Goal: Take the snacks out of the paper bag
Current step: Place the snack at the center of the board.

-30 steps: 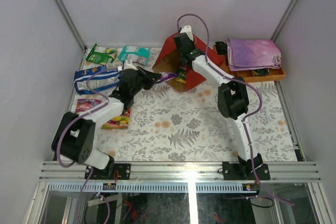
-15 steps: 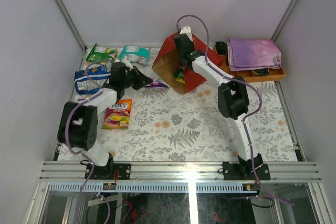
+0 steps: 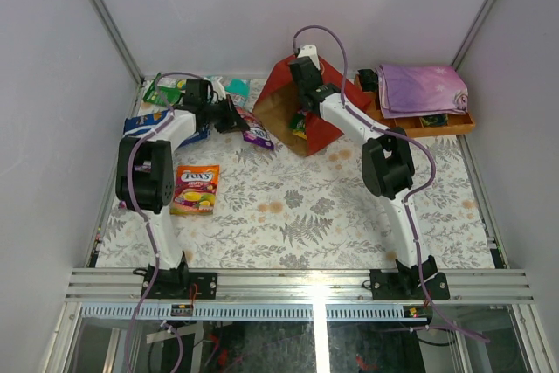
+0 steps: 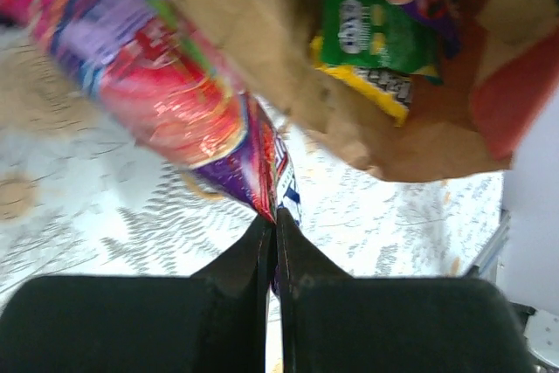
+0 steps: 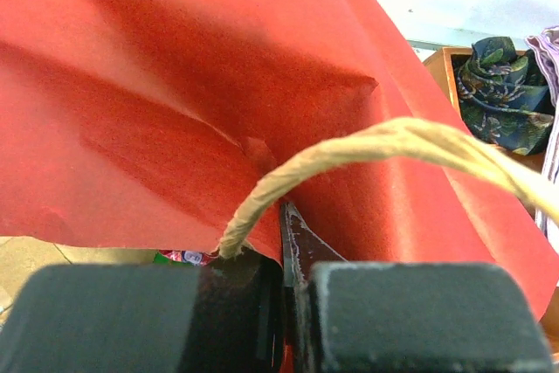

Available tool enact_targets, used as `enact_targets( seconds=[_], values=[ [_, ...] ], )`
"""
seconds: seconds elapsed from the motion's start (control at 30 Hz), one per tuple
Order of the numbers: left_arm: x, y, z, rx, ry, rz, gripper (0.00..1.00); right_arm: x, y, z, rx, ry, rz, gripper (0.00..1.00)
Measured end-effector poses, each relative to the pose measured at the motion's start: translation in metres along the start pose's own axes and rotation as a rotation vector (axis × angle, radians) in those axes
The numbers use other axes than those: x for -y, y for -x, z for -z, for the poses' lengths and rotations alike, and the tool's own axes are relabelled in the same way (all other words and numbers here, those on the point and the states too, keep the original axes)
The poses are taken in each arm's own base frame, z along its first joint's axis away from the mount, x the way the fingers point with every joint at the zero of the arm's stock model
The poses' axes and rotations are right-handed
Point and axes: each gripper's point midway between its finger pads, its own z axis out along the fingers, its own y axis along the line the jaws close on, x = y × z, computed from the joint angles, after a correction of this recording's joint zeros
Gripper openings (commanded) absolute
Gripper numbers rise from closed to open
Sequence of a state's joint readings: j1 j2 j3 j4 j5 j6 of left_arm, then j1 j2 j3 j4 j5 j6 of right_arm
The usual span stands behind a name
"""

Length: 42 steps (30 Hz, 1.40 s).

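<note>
Well, the large red paper carrier bag (image 3: 325,133) lies tipped, brown mouth facing left, its upper edge pinched in the clenched right gripper (image 5: 285,242). Just left of that mouth the nearer left gripper (image 4: 272,233) grasps a glossy purple-red packet (image 4: 166,102) by one end, long axis running away from the grip. Inside the bag lie a flat green packet (image 4: 367,28) and a yellow one (image 4: 371,85)
</note>
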State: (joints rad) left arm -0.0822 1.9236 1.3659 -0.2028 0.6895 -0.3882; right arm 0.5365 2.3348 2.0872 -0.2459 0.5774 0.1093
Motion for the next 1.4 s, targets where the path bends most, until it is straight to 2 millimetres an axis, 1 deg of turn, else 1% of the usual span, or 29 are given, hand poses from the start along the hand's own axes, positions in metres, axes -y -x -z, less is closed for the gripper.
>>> enact_targets(
  seconds=[0.07, 0.1, 0.23, 0.37, 0.43, 0.5, 0.6, 0.63, 0.67, 0.7, 0.73, 0.8, 0.83, 0.9, 0.97, 1.03, 1.1, 1.13, 1.17, 1.3, 1.37, 1.4],
  values=[
    [-0.018, 0.001, 0.002, -0.016, 0.050, 0.004, 0.00, -0.001, 0.000, 0.000, 0.000, 0.004, 0.000, 0.00],
    [-0.030, 0.000, 0.003, -0.024, 0.086, 0.009, 0.00, -0.001, 0.000, 0.000, -0.001, 0.005, 0.001, 0.00],
    [-0.068, -0.011, 0.010, -0.063, 0.199, 0.043, 0.00, -0.002, 0.000, 0.000, -0.002, 0.014, 0.005, 0.00],
    [-0.106, -0.017, 0.019, -0.085, 0.341, 0.081, 0.00, -0.003, -0.001, 0.000, -0.004, 0.019, 0.006, 0.00],
    [-0.120, -0.017, 0.025, -0.089, 0.417, 0.084, 0.00, -0.003, -0.001, 0.000, -0.005, 0.020, 0.007, 0.00],
    [-0.129, -0.013, 0.032, -0.084, 0.483, 0.078, 0.00, -0.003, -0.001, 0.000, -0.005, 0.021, 0.007, 0.00],
    [-0.136, -0.004, 0.040, -0.064, 0.552, 0.065, 0.01, -0.004, -0.001, 0.000, -0.006, 0.022, 0.007, 0.00],
    [-0.137, -0.002, 0.041, -0.059, 0.566, 0.062, 0.06, -0.004, -0.001, 0.000, -0.006, 0.022, 0.007, 0.00],
    [-0.138, 0.000, 0.043, -0.054, 0.580, 0.060, 0.17, -0.004, -0.001, 0.000, -0.006, 0.022, 0.007, 0.00],
    [-0.139, 0.001, 0.044, -0.050, 0.589, 0.057, 0.32, -0.004, -0.001, 0.000, -0.006, 0.022, 0.008, 0.00],
    [-0.139, 0.002, 0.045, -0.049, 0.597, 0.055, 0.44, -0.004, -0.001, 0.000, -0.006, 0.023, 0.008, 0.00],
    [-0.143, 0.003, 0.049, -0.040, 0.629, 0.055, 0.89, -0.004, -0.002, 0.000, -0.006, 0.023, 0.008, 0.00],
    [-0.144, 0.004, 0.051, -0.037, 0.639, 0.047, 0.99, -0.004, -0.002, 0.000, -0.007, 0.023, 0.008, 0.00],
    [-0.144, 0.007, 0.057, -0.017, 0.668, 0.052, 1.00, -0.004, -0.002, 0.000, -0.008, 0.023, 0.009, 0.00],
    [-0.140, 0.009, 0.063, 0.004, 0.682, 0.050, 0.99, -0.004, -0.002, 0.000, -0.008, 0.023, 0.009, 0.00],
    [-0.129, 0.014, 0.072, 0.037, 0.694, 0.035, 1.00, -0.004, -0.002, 0.000, -0.009, 0.028, 0.009, 0.00],
    [-0.108, 0.021, 0.079, 0.084, 0.698, -0.002, 1.00, -0.006, -0.003, 0.001, -0.011, 0.036, 0.011, 0.00],
    [-0.095, 0.024, 0.081, 0.104, 0.693, -0.025, 1.00, -0.006, -0.003, 0.001, -0.012, 0.041, 0.014, 0.00],
    [-0.077, 0.028, 0.082, 0.131, 0.682, -0.058, 1.00, -0.007, -0.003, 0.002, -0.014, 0.048, 0.020, 0.00],
    [0.003, 0.043, 0.083, 0.254, 0.566, -0.192, 1.00, -0.008, -0.006, 0.014, -0.025, 0.107, 0.066, 0.00],
    [0.032, 0.053, 0.090, 0.319, 0.506, -0.237, 1.00, -0.012, -0.009, 0.022, -0.029, 0.168, 0.116, 0.00],
    [0.041, 0.060, 0.095, 0.353, 0.484, -0.254, 1.00, -0.014, -0.012, 0.026, -0.032, 0.204, 0.145, 0.00]
  ],
)
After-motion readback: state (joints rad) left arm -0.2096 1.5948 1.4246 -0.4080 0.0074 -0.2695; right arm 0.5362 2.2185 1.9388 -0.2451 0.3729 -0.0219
